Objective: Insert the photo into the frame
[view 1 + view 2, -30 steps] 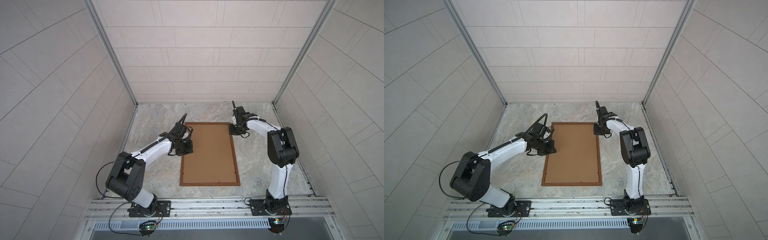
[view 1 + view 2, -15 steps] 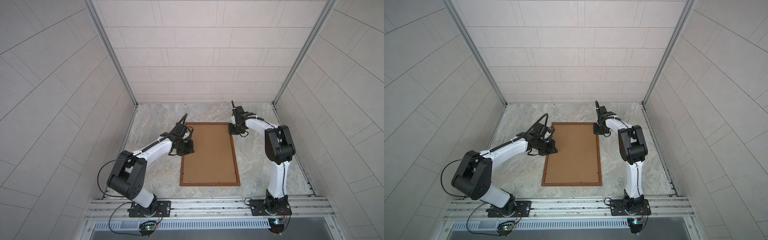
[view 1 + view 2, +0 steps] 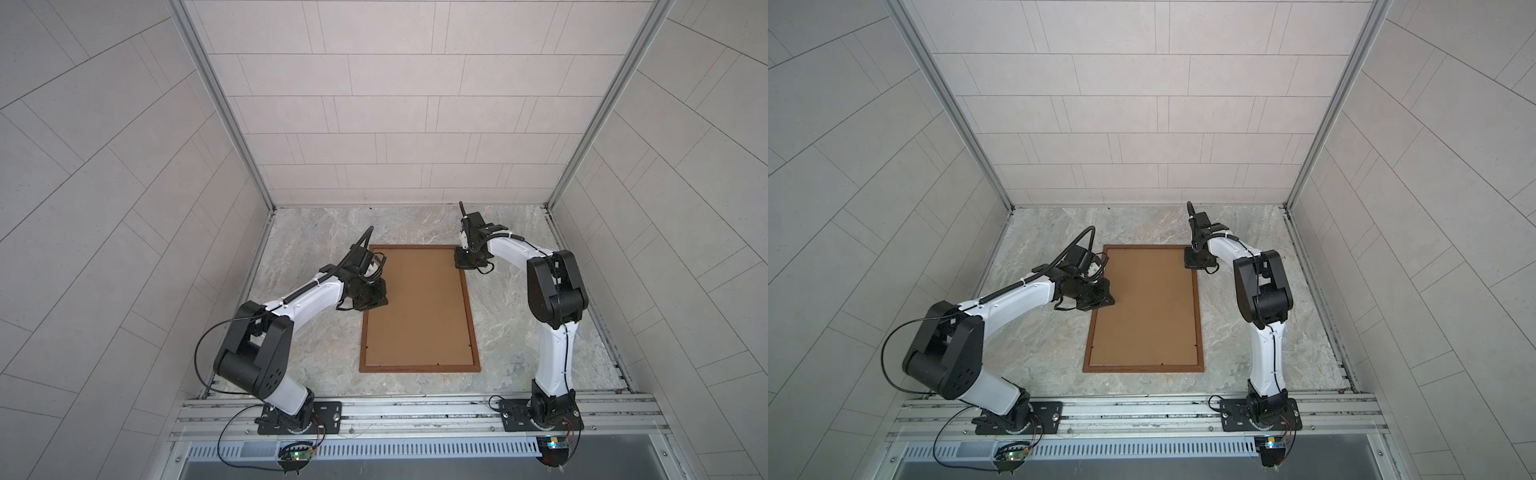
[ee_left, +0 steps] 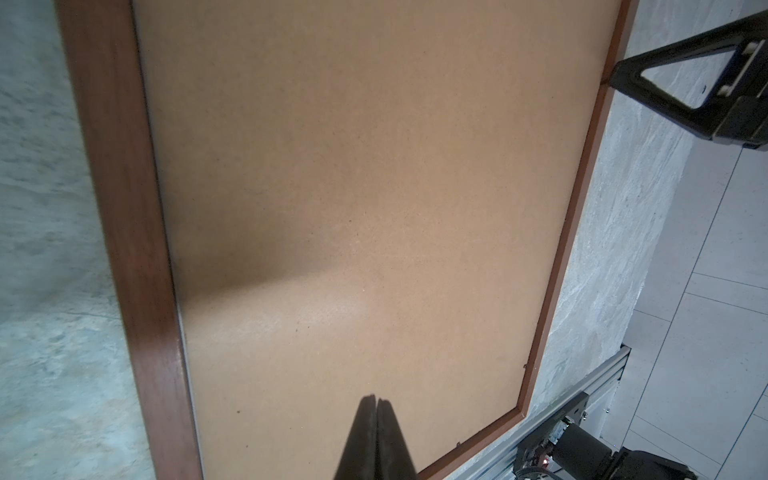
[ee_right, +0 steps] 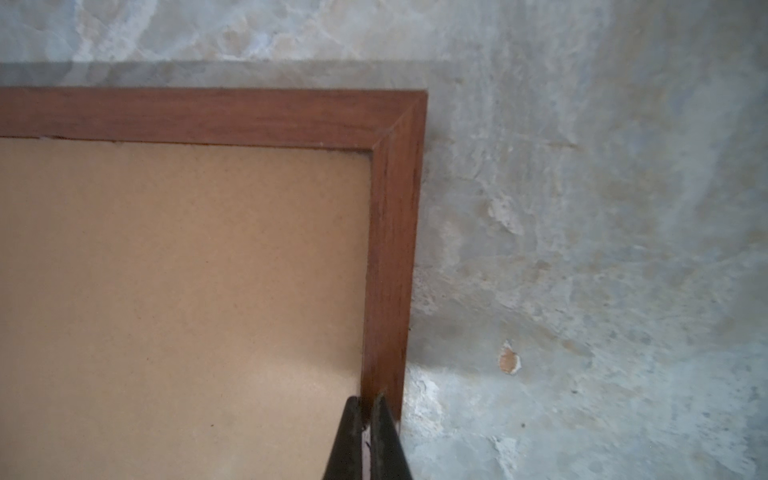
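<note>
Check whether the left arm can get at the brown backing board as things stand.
Probably yes: the left pincer, shut, is right over the backing board, just inside the left rail of the frame, with nothing between them.

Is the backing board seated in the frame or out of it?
In: the backing board lies flat inside the frame, moulding bordering every visible edge.

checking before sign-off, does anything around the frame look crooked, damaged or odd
Nothing major. The frame lies flat, with the backing board seated evenly inside it. The only oddity is a small tan spot, like a chip, in the marbled tabletop beside the frame's far right corner.
</note>
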Controlling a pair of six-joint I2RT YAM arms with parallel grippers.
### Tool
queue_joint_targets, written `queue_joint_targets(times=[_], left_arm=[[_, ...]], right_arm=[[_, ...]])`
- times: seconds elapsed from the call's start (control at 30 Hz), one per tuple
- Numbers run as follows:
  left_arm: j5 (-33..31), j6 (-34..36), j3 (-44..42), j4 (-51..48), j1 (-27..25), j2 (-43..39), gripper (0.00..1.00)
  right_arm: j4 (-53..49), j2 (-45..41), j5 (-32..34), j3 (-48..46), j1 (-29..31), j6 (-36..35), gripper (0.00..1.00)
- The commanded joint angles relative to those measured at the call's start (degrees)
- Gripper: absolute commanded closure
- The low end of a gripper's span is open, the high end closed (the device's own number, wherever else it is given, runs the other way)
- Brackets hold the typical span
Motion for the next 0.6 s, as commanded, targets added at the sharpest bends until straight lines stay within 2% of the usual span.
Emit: queue_joint_targets(times=[0.0,0.57], left_arm=[[0.3,0.4,-0.7,0.3,0.4,-1.2,0.94],[0.8,1.1,-1.5,0.3,1.3,-2.0,0.94]], right_arm=[[-2.4,3.0,-0.7,0.4,1.5,-0.8,1.0],[-4.0,6.3,1.0,2.2,3.6,-0.9,1.0]])
